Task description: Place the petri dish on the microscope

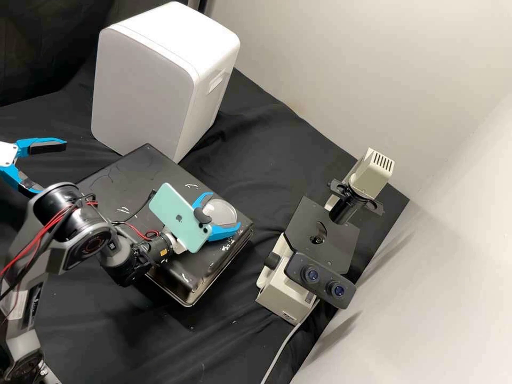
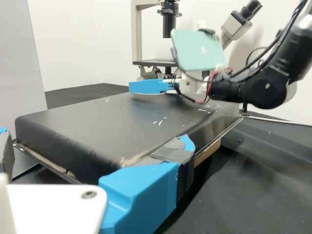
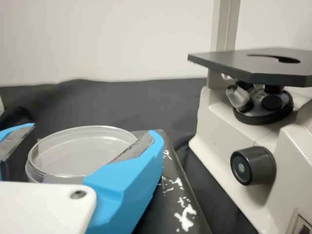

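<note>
The clear petri dish (image 1: 221,211) (image 3: 73,153) lies on the near right corner of a flat black block (image 1: 128,181). My right gripper (image 1: 226,210) (image 3: 92,132) has a blue finger against each side of the dish and is shut on it. The microscope (image 1: 312,256) (image 3: 253,146) stands to the right, its black stage (image 1: 325,234) (image 3: 253,63) bare and higher than the dish. My left gripper (image 1: 45,165) (image 2: 95,141) hangs open at the far left, off the block's left end, holding nothing.
A tall white box (image 1: 160,74) stands behind the block. A light wall (image 1: 426,106) runs close behind and right of the microscope. Black cloth (image 1: 250,144) covers the bench between block and microscope. A grey cable (image 1: 282,346) trails from the microscope's front.
</note>
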